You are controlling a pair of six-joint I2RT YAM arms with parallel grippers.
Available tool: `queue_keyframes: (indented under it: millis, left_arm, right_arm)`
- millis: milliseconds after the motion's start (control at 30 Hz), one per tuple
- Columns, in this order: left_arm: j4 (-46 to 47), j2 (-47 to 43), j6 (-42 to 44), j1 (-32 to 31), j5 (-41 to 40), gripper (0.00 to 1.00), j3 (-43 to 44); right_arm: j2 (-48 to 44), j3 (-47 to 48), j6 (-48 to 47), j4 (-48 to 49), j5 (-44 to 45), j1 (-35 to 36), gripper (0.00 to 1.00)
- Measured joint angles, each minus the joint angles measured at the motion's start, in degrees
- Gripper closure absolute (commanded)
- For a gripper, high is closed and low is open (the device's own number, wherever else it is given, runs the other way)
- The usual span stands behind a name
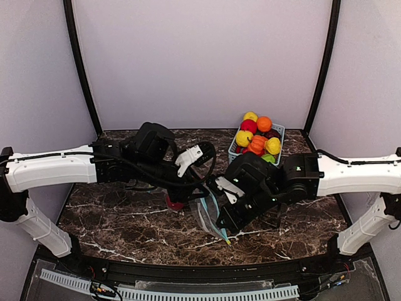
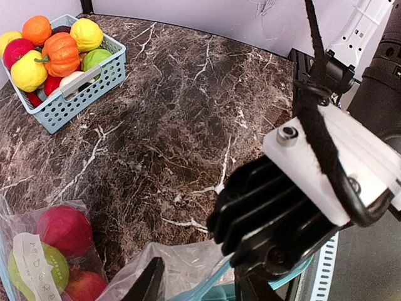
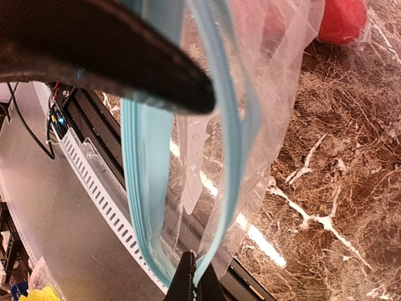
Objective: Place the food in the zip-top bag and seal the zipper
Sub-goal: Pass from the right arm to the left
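Note:
The clear zip-top bag (image 1: 205,216) with a light-blue zipper hangs between my two grippers over the marble table. My right gripper (image 3: 197,283) is shut on the zipper edge (image 3: 216,188) at one end of the bag's mouth. My left gripper (image 2: 199,283) stands over the bag's top (image 2: 172,263), its jaws apart with the zipper rim (image 2: 203,282) between them. Inside another bag lie pieces of food: a red fruit (image 2: 62,229), a green one (image 2: 37,269) and another red one (image 2: 84,285). In the right wrist view a red fruit (image 3: 341,22) shows through the plastic.
A light-blue slatted basket (image 2: 69,103) at the back right (image 1: 279,133) holds several more toy fruits (image 1: 257,144), red, orange, yellow and green. The table's front edge and a white slotted rail (image 3: 94,182) lie just below the bag. The right arm's black body (image 2: 282,219) crowds the left wrist view.

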Motion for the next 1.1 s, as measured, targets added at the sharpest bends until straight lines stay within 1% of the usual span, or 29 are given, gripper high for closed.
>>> queue_keyframes:
  millis: [33,67,233,300,367,400,433,500,533,567,633,733,867,967,1100]
  left_arm:
    - [0.00,0.00,-0.02,0.07,0.00,0.71,0.00]
    - [0.00,0.00,0.02,0.11,0.00,0.73,-0.02]
    - [0.04,0.00,-0.24,0.24,0.09,0.91,-0.61]
    - [0.02,0.00,-0.39,0.24,0.26,0.97,-1.18]
    - [0.04,0.00,-0.92,0.26,0.37,0.99,-1.64]
    - [-0.02,0.00,-1.25,0.26,0.37,0.99,-1.84]
    - [-0.04,0.00,-1.66,0.24,0.28,0.99,-2.08]
    - [-0.20,0.00,-3.04,0.24,-0.13,0.99,-2.38]
    - [-0.46,0.00,-3.96,0.24,-0.39,0.99,-2.45]
    - [-0.76,0.00,-5.07,0.24,-0.98,0.99,-2.60]
    - [-1.38,0.00,-7.67,0.24,-2.16,0.99,-3.04]
    - [-1.66,-0.20,-13.05,0.24,-4.11,0.99,-4.92]
    - [-1.84,-1.64,-20.41,0.26,-5.55,0.99,-9.25]
    - [-1.53,-3.30,-25.73,0.26,-6.34,0.99,-12.26]
    - [0.39,-5.31,-31.01,0.26,-7.02,0.99,-15.26]
  right_arm:
    - [-0.11,-0.02,0.17,0.02,0.20,0.00,1.00]
    - [-0.24,-0.07,0.33,0.00,0.44,-0.07,1.00]
    - [-1.03,-0.52,1.51,-0.02,1.25,-0.79,1.00]
    - [-1.05,-0.55,1.92,-0.04,1.73,-1.25,1.00]
    - [-1.07,-0.68,2.47,-0.04,2.58,-1.77,1.00]
    - [-1.09,-0.72,2.71,-0.04,2.82,-2.08,0.96]
    - [-1.09,-0.74,2.93,-0.09,3.08,-2.38,0.85]
    - [-1.20,-0.74,3.43,-0.07,3.74,-3.04,0.61]
    - [-1.38,-0.74,3.39,-0.09,4.09,-3.37,0.51]
    - [-1.75,-0.74,3.65,-0.11,4.35,-3.56,0.43]
    - [-3.08,-0.74,3.19,-0.22,5.09,-3.96,0.32]
    - [-6.49,-0.72,2.91,-0.28,5.84,-4.79,0.22]
    - [-10.80,-0.59,1.66,-0.74,7.17,-9.64,0.15]
    - [-11.63,-0.02,-0.68,-1.36,8.50,-16.83,0.13]
    - [-9.55,0.94,-4.15,-1.95,9.92,-26.67,0.10]
